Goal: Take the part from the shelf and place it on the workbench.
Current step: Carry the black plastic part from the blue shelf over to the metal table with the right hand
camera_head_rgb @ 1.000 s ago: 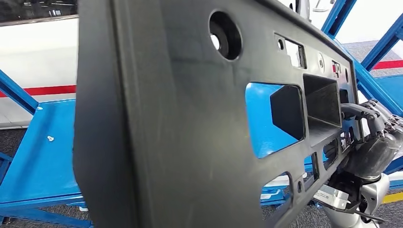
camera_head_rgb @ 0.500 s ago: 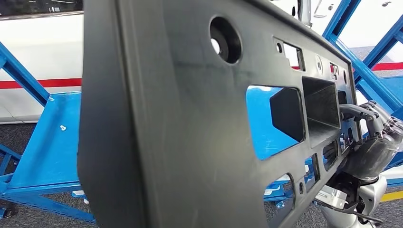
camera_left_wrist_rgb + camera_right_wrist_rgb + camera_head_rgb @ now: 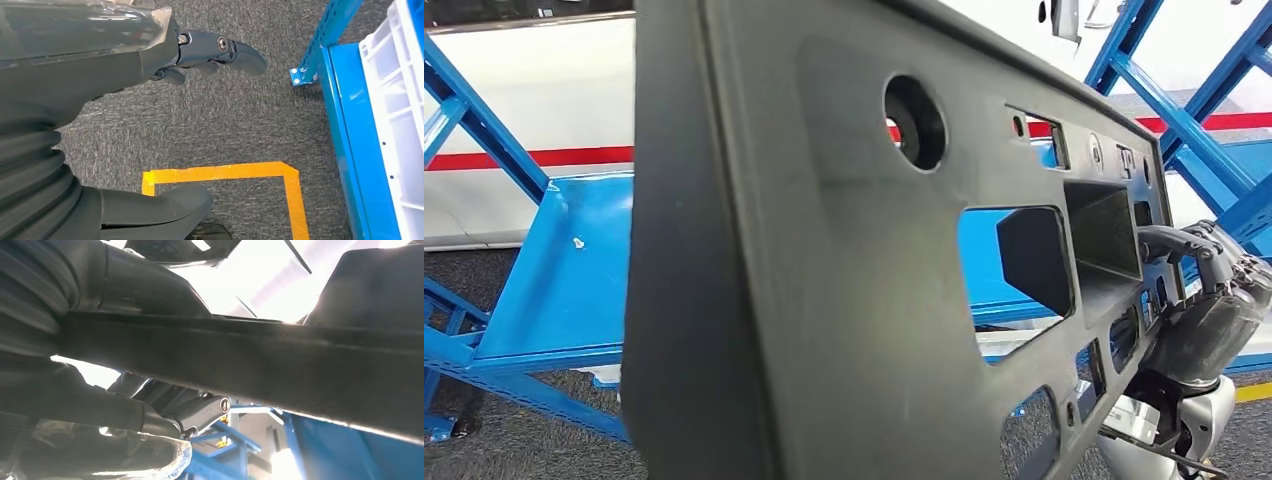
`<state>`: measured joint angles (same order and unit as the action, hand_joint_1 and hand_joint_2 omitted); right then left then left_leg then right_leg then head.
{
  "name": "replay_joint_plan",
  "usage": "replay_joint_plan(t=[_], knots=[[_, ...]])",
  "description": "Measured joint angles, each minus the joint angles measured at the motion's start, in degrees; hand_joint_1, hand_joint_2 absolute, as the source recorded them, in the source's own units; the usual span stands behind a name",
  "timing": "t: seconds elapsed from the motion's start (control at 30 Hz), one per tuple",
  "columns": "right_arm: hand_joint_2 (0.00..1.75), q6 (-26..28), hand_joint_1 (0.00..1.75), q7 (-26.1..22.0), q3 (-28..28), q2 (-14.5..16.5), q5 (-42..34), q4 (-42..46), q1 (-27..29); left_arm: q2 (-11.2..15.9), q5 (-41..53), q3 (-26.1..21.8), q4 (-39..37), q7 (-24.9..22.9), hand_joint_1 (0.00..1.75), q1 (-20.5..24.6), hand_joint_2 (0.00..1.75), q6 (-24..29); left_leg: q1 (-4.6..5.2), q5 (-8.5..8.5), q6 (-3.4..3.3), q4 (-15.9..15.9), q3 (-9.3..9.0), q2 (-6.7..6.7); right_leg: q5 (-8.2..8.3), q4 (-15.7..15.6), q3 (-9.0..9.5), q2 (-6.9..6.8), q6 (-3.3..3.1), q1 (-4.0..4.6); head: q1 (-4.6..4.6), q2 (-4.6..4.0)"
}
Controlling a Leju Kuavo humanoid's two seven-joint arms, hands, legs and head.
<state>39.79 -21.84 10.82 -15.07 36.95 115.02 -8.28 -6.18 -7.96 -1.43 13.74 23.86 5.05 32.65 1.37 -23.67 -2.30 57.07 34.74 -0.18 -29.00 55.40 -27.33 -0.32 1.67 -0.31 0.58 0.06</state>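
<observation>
one black part (image 3: 824,300) | right hand (image 3: 1209,310) fingers clamped on its far edge | left hand (image 3: 150,55) fingers seemingly apart, holding nothing over carpet (image 3: 240,120)

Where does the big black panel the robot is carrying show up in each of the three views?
Head view: the black panel spans most of the picture, tilted, with the right hand gripping its far right end.
Left wrist view: not clearly in it; the left hand is over grey carpet.
Right wrist view: its edge crosses the picture as a dark bar.
Shared landmark: the blue frame.
</observation>
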Motion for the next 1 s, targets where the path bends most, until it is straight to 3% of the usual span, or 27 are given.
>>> replay_joint_plan(t=[0.07,0.13,0.17,0.2,0.23,0.3,0.37,0.43,0.5,0.53,0.6,0.67,0.7,0.73,0.77,0.8,0.83,0.87,0.93,1.0], knots=[[1.75,0.0,1.75,-0.4,0.0,0.1,-0.7,0.0,0.2,0.1,-0.2,-0.2,0.0,0.0,0.0,-0.1,1.75,0.0,-0.25,-3.3,0.83,3.0,1.37,-0.08,1.05,-0.2,-0.87,-0.22,-1.08,-0.74,-0.21,0.01],[1.75,0.0,1.75,-0.8,-0.2,0.2,-1.4,0.0,0.5,0.2,-0.4,-0.2,0.0,0.0,0.0,-0.1,1.75,0.0,-0.9,-8.72,1.72,10.1,3.77,-0.08,2.12,-0.1,-2.21,-0.39,-1.58,-0.82,-0.44,0.01],[1.75,0.0,1.75,-0.9,-0.3,0.2,-1.6,0.0,0.8,0.2,-0.4,-0.2,0.0,0.1,0.0,-0.1,1.75,0.0,-1.25,-10.46,2.13,13.7,4.76,-0.07,2.63,-0.1,-2.94,-0.44,-1.49,-0.84,-0.46,0.01],[1.75,0.0,1.75,-1.1,-0.4,0.2,-1.8,0.0,1.1,0.2,-0.4,-0.2,0.0,0.1,0.0,-0.1,1.75,0.0,-1.61,-10.95,2.52,16.1,5.08,-0.05,3.13,0.1,-3.68,-0.46,-1.31,-0.9,-0.46,0.01],[1.75,0.0,1.75,-1.2,-0.5,0.3,-1.9,0.0,1.4,0.3,-0.4,-0.3,0.0,0.1,0.0,-0.1,1.75,0.0,-1.97,-10.2,2.85,16.6,4.44,-0.03,3.57,0.2,-4.41,-0.49,-1.07,-1.03,-0.46,0.01],[1.75,0.0,1.75,-1.4,-0.8,0.3,-2.1,0.0,2.1,0.3,-0.4,-0.3,0.0,0.1,0.0,-0.1,1.75,-0.1,-2.65,-7.05,3.47,11.4,0.04,0.02,4.22,0.9,-5.8,-0.51,-0.5,-1.39,-0.48,0.01],[1.75,0.0,1.75,-1.4,-1.2,0.4,-2.1,0.0,2.6,0.4,-0.4,-0.3,0.0,0.1,0.0,0.0,1.75,-0.1,-2.9,-6.11,3.77,3.8,-5.18,-0.15,4.71,1.9,-7.06,-0.5,0.15,-1.41,-0.53,0.01],[1.75,0.0,1.75,-1.4,-1.5,0.4,-2.2,0.0,3.1,0.5,-0.3,-0.3,0.0,0.1,0.0,0.0,1.75,-0.1,-2.56,-6.75,3.22,0.4,-6.88,-0.35,5.41,2.3,-7.74,-0.51,1.17,-1.3,-0.56,0.01],[1.75,0.0,1.75,-1.1,-1.8,0.4,-2.2,-0.3,3.5,0.5,-0.3,-0.3,0.0,0.1,0.0,0.0,1.75,-0.1,-2.23,-6.1,1.72,0.2,-6.03,-0.23,6.0,2.2,-8.08,-0.5,2.35,-1.36,-0.55,0.01],[1.75,0.0,1.75,-0.9,-1.9,0.4,-2.2,-0.5,3.7,0.6,-0.3,-0.3,0.0,0.1,0.0,0.0,1.75,-0.1,-2.14,-5.51,0.82,0.0,-5.52,-0.13,5.33,2.7,-8.59,-0.45,2.52,-1.44,-0.51,0.01],[1.75,0.0,1.75,0.1,-2.2,0.4,-2.1,-1.2,3.8,0.6,-0.2,-0.3,0.0,0.1,0.0,0.1,1.75,-0.1,-2.11,-4.1,-0.56,-0.1,-4.22,0.13,1.19,7.2,-10.51,-0.28,1.88,-1.55,-0.31,0.0],[1.75,0.0,1.75,1.7,-2.5,0.4,-1.9,-2.7,3.5,0.7,-0.1,-0.3,0.0,0.0,0.0,0.1,1.75,-0.1,-1.89,-2.68,-1.05,-0.1,-2.53,0.24,-3.35,14.7,-12.53,-0.11,1.51,-1.42,-0.09,0.0],[1.75,0.0,1.75,2.6,-2.7,0.4,-1.8,-3.7,3.3,0.7,-0.1,-0.3,0.0,0.0,0.0,0.1,1.75,-0.1,-1.75,-1.94,-1.1,0.0,-1.57,0.29,-4.18,17.5,-12.76,-0.04,1.82,-1.38,-0.08,0.0],[1.75,0.0,1.75,3.4,-2.8,0.4,-1.8,-4.6,3.1,0.7,-0.1,-0.3,0.0,0.0,0.0,0.1,1.75,-0.1,-1.63,-1.24,-1.1,0.0,-0.65,0.32,-3.83,18.6,-12.15,0.0,2.37,-1.35,-0.06,0.01],[1.75,-0.1,1.75,4.0,-3.0,0.5,-1.9,-5.6,2.8,0.7,0.0,-0.3,0.0,0.0,0.0,0.2,1.75,-0.1,-1.52,-0.56,-1.04,0.0,0.22,0.32,-2.72,17.5,-10.51,0.01,2.93,-1.34,-0.07,0.01],[1.75,-0.1,1.75,4.5,-3.1,0.5,-2.0,-6.6,2.5,0.7,0.0,-0.3,0.0,0.0,0.0,0.2,1.75,-0.1,-1.45,0.11,-0.95,0.1,1.03,0.3,-1.51,14.8,-8.03,0.02,3.33,-1.32,-0.06,0.01],[1.75,-0.1,1.75,4.9,-3.3,0.5,-2.0,-7.4,2.1,0.7,0.0,-0.3,0.0,0.0,0.0,0.2,1.75,-0.1,-1.36,0.72,-0.75,0.1,1.68,0.25,-1.06,10.5,-4.68,0.02,3.29,-1.21,-0.06,0.01],[1.75,-0.1,1.75,5.1,-3.4,0.5,-2.0,-8.1,1.7,0.7,0.1,-0.3,0.0,0.0,0.0,0.3,1.75,-0.1,-1.24,1.35,-0.48,0.2,2.2,0.21,-1.25,5.9,-1.53,0.05,2.93,-0.95,-0.1,0.01],[1.75,-0.3,1.75,5.8,-3.9,0.7,-1.8,-9.4,1.1,0.7,0.1,-0.3,0.0,0.0,0.0,0.4,1.75,-0.1,-1.07,2.62,0.14,0.0,2.71,0.12,-2.25,0.2,1.86,0.11,1.9,-0.36,-0.24,0.01],[1.75,-0.7,1.75,6.4,-4.3,0.8,-1.7,-10.8,0.8,0.8,0.2,-0.5,0.0,0.0,0.0,0.3,1.75,-0.1,-1.14,3.43,0.81,-0.2,3.01,-0.01,-1.68,-0.4,1.29,0.06,1.03,-0.5,-0.36,0.01]])
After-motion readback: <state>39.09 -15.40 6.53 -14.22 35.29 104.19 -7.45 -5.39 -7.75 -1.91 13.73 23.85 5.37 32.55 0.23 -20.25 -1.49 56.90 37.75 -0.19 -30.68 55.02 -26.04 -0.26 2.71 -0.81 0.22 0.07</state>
